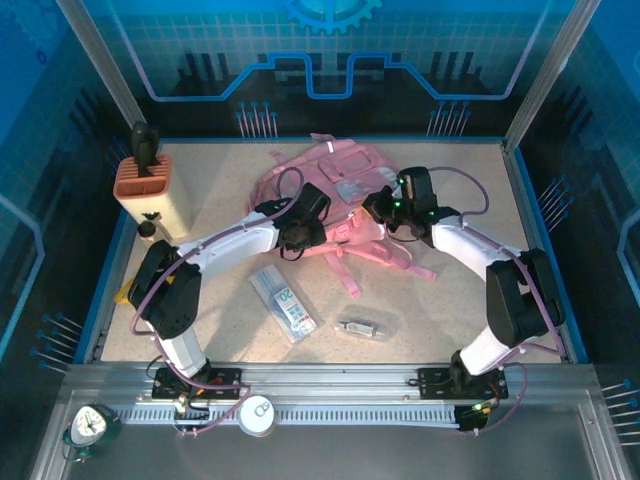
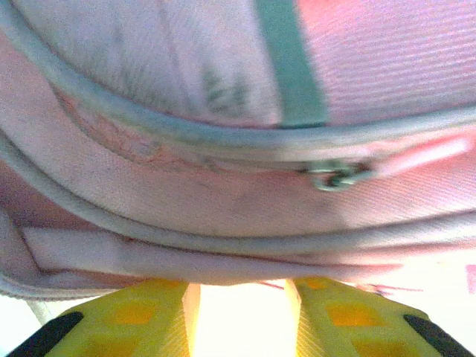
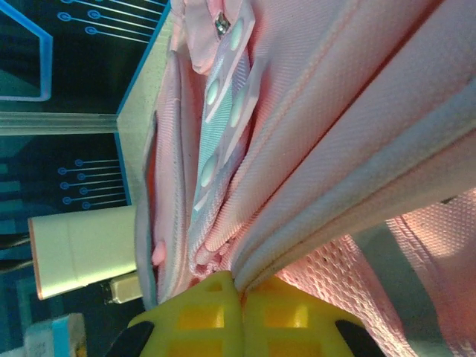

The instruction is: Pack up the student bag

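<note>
Student bag, place: we see the student bag (image 1: 345, 170) lying at the far middle of the tabletop (image 1: 450, 300), between the two arms and well apart from the loose packets nearer the bases.
Left hand: the left hand (image 1: 305, 225) sits at the bag's near-left edge. In its wrist view the left hand (image 2: 242, 297) has its yellow fingers (image 2: 160, 320) spread, with a lit gap between them and nothing in it. The bag's seam hangs just above the tips, and a zip pull (image 2: 338, 177) is near.
Right hand: the right hand (image 1: 385, 210) is on the bag's right side. In its own view the right hand (image 3: 242, 294) is pressed together, pinching a piped fold of the bag's fabric.
Risk, slipping: we judge the pinch to be thin, on rounded piping only, so a hard pull could slide it out.
Risk, dragging: the bag is soft and nothing pins it, so lifting one edge may shift the whole bag instead of opening it.
Risk, snagging: the spread left fingers could catch the zip pull or a strap.
Facing: the bag lies flat with its pale pockets upward.
Long axis: it appears to run roughly left to right, slightly slanted, with straps trailing toward the near right. We cannot tell which end is the top.
</note>
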Robot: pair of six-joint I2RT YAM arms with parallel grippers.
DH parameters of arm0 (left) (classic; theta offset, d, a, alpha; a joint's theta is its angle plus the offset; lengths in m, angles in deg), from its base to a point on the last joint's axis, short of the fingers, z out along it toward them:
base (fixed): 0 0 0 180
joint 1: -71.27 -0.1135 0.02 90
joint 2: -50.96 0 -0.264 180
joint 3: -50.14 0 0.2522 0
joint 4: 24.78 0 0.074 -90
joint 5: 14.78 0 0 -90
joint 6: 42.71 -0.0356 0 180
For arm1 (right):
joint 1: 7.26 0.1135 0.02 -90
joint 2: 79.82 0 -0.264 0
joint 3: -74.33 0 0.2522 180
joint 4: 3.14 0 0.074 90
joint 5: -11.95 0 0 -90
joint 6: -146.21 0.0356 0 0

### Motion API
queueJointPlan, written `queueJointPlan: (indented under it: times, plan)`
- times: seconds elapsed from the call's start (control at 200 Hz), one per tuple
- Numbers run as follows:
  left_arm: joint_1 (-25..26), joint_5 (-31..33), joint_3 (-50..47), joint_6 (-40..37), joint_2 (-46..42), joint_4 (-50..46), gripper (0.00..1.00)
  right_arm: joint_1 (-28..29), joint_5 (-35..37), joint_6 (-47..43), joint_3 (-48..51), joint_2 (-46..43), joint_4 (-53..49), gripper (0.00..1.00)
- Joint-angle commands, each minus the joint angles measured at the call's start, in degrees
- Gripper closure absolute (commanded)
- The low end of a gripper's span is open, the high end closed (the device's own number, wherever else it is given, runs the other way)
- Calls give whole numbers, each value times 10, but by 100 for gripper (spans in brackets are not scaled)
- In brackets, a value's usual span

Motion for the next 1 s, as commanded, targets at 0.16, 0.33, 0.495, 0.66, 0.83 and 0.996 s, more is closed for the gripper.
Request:
queueJointPlan:
  times: [0.16, 0.33, 0.495, 0.66, 0.83, 0.996]
  plan:
    - [61, -2, 83, -9, -15, -14, 65, 13, -15, 44, -34, -32, 45, 100]
    - [73, -21, 150, -36, 37, -15, 66, 15, -22, 62, -43, -29, 53, 100]
    - [73, -22, 217, -53, 100, -41, 70, 15, -30, 77, -46, -25, 58, 100]
    - [62, -18, 255, -47, 146, -45, 74, 15, -35, 86, -42, -27, 65, 100]
    - [50, 58, 274, -19, 163, -84, 79, 15, -34, 90, -34, -32, 69, 100]
    - [29, 77, 255, -8, 151, -105, 82, 12, -40, 93, -32, -32, 75, 100]
